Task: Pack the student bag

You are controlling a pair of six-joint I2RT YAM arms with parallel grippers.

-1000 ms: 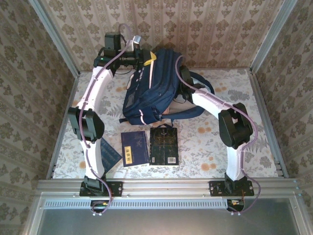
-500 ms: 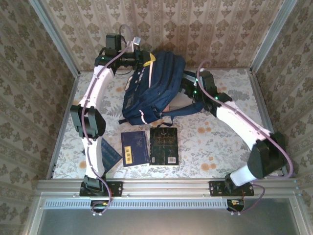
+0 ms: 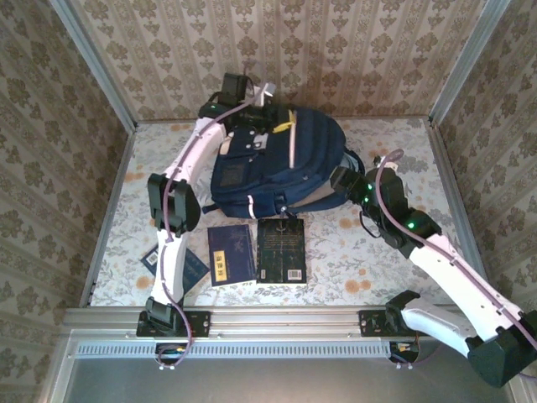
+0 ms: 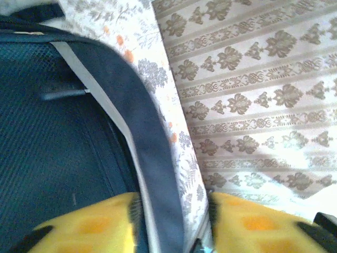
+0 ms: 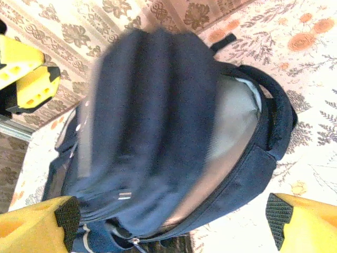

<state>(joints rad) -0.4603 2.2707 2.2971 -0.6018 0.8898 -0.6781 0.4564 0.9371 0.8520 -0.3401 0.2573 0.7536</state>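
The student bag (image 3: pixel 285 159), navy with pale stripes, lies at the back middle of the table, its top toward the near side. My left gripper (image 3: pixel 273 126) hovers at its far edge. In the left wrist view the yellow fingers (image 4: pixel 92 224) stand apart, the left gripper (image 4: pixel 171 213) straddling a navy edge of the bag (image 4: pixel 63 137) without pinching it. My right gripper (image 3: pixel 341 180) is open just off the bag's right side. The right wrist view has the right gripper (image 5: pixel 174 216) spread wide before the bag (image 5: pixel 152 121), whose unzipped mouth shows grey lining (image 5: pixel 231 132).
Just in front of the bag lie a dark book (image 3: pixel 281 250) and a blue book (image 3: pixel 231 254). Another blue book (image 3: pixel 189 267) sits partly under the left arm. Patterned walls close in the table at the back and on both sides.
The left jaws have opened and the left gripper moved right and nearer. The bag has dropped lower and shifted right. The right gripper drew back out of the bag toward the near right.
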